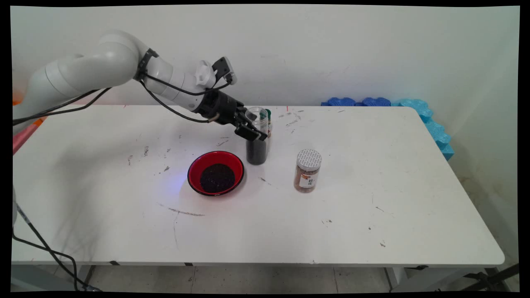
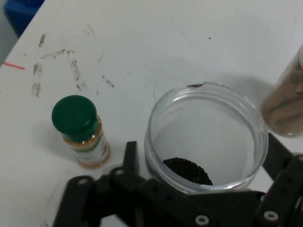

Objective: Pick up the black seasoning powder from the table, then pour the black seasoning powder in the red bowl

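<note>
The tool [image 1: 251, 129] is starting to close around an open clear plastic jar [image 1: 256, 136] at its upper wall, its fingers [image 2: 277, 151] still open on either side of the rim. The jar is standing upright on the desk [image 1: 372, 198], with its mouth uncovered. A dark granular filling is sitting in its lower part, and the hand view is showing only a small dark heap at the bottom, but the jar is still looking about half full.

Just behind the jar, a small spice bottle with a green cap [image 2: 80, 130] is standing upright, holding an orange-brown powder and not touching the jar. To the near left of the jar, a red bowl [image 1: 215, 172] with a black rim is resting on the desk, and a mound of the same dark grains is lying in its middle. To the right, apart from both, a brown-filled jar with a white patterned lid [image 1: 308, 170] is standing closed. Blue foam pieces [image 1: 426, 116] are lining the desk's far right edge.
</note>
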Available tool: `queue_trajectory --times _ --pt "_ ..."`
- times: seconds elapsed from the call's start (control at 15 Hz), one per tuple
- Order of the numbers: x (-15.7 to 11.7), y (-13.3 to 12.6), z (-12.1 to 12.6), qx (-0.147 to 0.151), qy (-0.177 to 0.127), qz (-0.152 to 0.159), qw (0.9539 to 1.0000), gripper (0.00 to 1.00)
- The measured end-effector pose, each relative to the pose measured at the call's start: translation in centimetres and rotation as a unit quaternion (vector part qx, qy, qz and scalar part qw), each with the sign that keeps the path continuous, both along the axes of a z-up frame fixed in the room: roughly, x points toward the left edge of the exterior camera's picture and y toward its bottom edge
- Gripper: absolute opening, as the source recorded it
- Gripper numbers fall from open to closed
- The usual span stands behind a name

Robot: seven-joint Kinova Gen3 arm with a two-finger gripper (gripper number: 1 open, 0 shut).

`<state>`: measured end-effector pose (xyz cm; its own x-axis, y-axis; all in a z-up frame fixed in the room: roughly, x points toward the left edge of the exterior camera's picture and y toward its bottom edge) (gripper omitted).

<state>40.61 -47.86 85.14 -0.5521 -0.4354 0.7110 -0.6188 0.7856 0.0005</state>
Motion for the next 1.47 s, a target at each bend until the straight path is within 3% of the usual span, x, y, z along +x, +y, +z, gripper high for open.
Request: queue_trajectory --times 0.07,0.13,0.87,1.33,1.47 --pt "0.0 0.0 0.0 0.000 0.000 0.001 1.0000 1.00" --pt "0.0 0.0 0.0 -0.001 0.001 0.001 1.0000 0.00" --pt "-0.3 0.9 0.9 -0.008 0.008 0.005 0.9999 0.00" --pt "-0.5 2.1 4.5 -0.020 0.033 0.026 0.9989 0.00" --pt "-0.6 3.0 6.6 -0.020 0.038 0.027 0.9987 0.00"
